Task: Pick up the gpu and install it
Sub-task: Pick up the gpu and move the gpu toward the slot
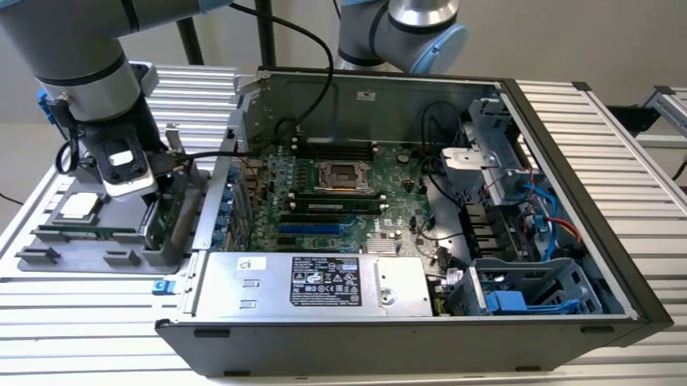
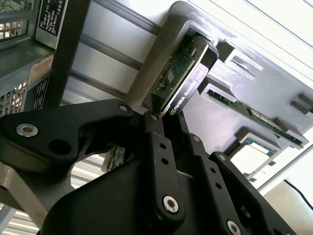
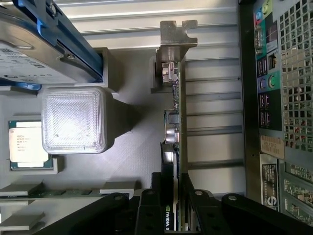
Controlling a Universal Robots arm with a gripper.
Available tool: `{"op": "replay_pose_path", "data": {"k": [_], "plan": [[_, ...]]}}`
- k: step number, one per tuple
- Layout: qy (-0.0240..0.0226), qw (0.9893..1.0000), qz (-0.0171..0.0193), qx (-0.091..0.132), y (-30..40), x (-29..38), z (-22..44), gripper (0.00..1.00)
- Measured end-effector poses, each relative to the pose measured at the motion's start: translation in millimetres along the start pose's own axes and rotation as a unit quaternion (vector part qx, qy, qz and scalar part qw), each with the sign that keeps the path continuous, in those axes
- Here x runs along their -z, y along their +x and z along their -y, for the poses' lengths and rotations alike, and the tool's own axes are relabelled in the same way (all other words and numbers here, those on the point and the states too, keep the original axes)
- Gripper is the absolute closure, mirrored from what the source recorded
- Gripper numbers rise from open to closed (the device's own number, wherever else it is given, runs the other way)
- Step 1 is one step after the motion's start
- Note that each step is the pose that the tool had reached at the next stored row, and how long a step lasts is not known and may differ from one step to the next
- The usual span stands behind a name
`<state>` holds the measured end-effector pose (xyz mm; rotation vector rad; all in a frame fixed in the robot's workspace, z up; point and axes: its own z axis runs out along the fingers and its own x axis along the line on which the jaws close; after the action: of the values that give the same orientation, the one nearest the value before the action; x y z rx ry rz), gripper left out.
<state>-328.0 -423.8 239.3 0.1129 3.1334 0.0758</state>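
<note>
The gpu (image 1: 166,219) stands on edge in a slot of the grey parts tray (image 1: 64,257), at the exterior view's left beside the open computer case (image 1: 429,201). In the second wrist view its green board and black shroud (image 2: 183,73) rise out of the tray. The first wrist view looks along its edge (image 3: 176,122) to the silver end bracket (image 3: 176,34). My gripper (image 1: 161,189) is down over the card. In both wrist views its black fingers (image 3: 149,203) sit on either side of the card, pressed against both faces (image 2: 166,122).
The tray also holds a processor chip (image 3: 28,144), a narrow memory stick (image 2: 254,117) and a silver hard drive with blue rails (image 3: 29,44). Inside the case lie the motherboard with its expansion slots (image 1: 311,229), a power supply (image 1: 311,281) and cables. The case's rear wall (image 3: 279,98) is close by.
</note>
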Motion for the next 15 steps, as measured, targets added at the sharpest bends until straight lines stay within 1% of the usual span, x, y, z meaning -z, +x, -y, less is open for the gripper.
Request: {"op": "replay_pose_path", "data": {"k": [8, 15], "plan": [[0.0000, 1.0000, -0.0004, 0.000, 0.0, 9.1, -0.4, 1.00], [0.0001, 1.0000, -0.0005, 0.000, 0.0, 13.6, -0.6, 1.00]]}}
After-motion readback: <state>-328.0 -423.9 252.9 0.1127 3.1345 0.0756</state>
